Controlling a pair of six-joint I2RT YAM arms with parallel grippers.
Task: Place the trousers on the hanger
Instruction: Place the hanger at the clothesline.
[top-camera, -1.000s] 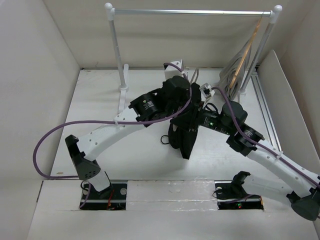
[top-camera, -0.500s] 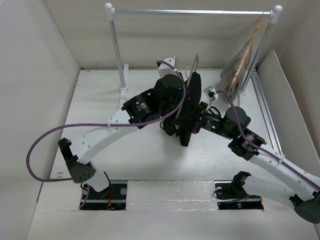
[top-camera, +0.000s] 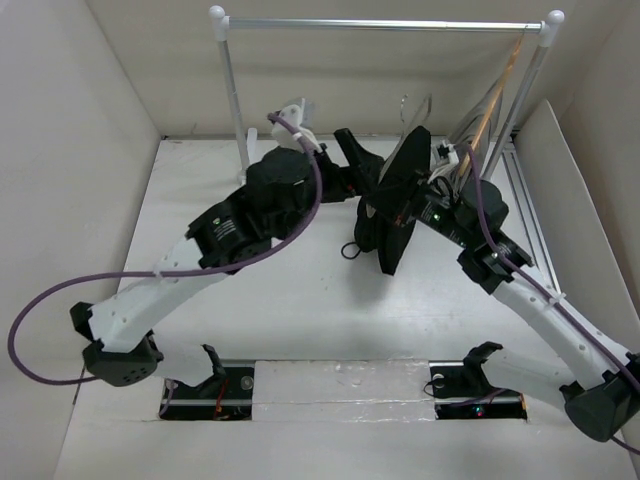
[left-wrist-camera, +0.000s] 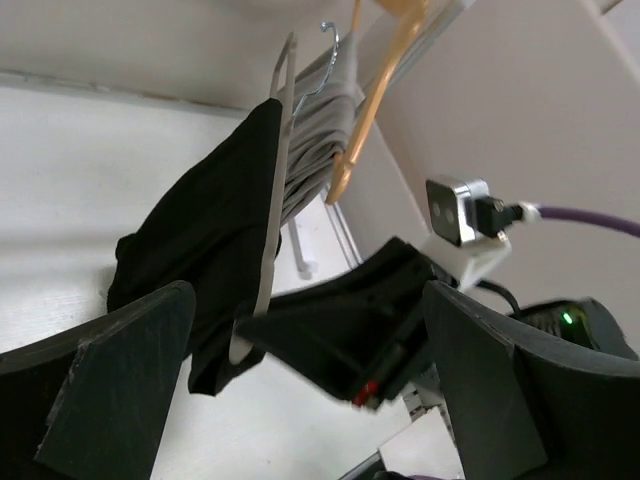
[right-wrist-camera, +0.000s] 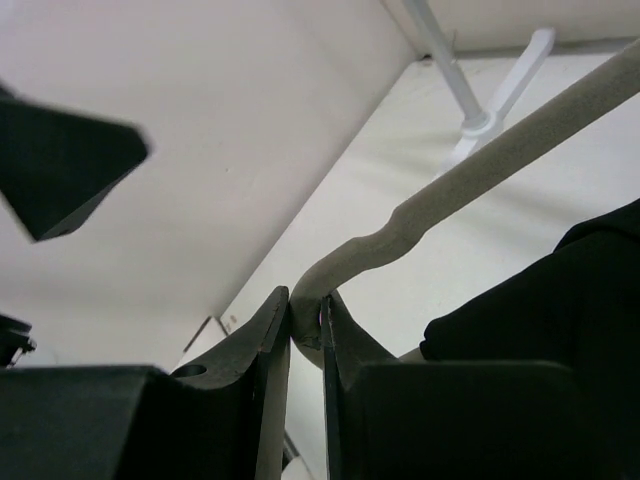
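The black trousers (top-camera: 392, 245) hang folded over the thin grey hanger (top-camera: 416, 103), which is held up tilted above the table at back centre. My right gripper (top-camera: 405, 212) is shut on the hanger's lower corner. In the right wrist view the jaws (right-wrist-camera: 308, 322) pinch the grey bend of the hanger (right-wrist-camera: 480, 165), with the trousers (right-wrist-camera: 545, 300) at the right. My left gripper (top-camera: 362, 168) is open just left of the trousers and holds nothing. Its wrist view shows the trousers (left-wrist-camera: 200, 240) over the hanger (left-wrist-camera: 275, 170), beyond the wide-apart left gripper (left-wrist-camera: 306, 330).
A white clothes rail (top-camera: 380, 24) spans the back on two posts. A light brown wooden hanger (top-camera: 490, 110) and grey cloth (top-camera: 468, 128) hang at its right end, close behind the lifted hanger. A white panel (top-camera: 565, 180) stands at the right.
My left gripper has opened, let go of the trousers and drawn back to the left. My right gripper has closed on the hanger and moved it, with the trousers, back and a little to the right.
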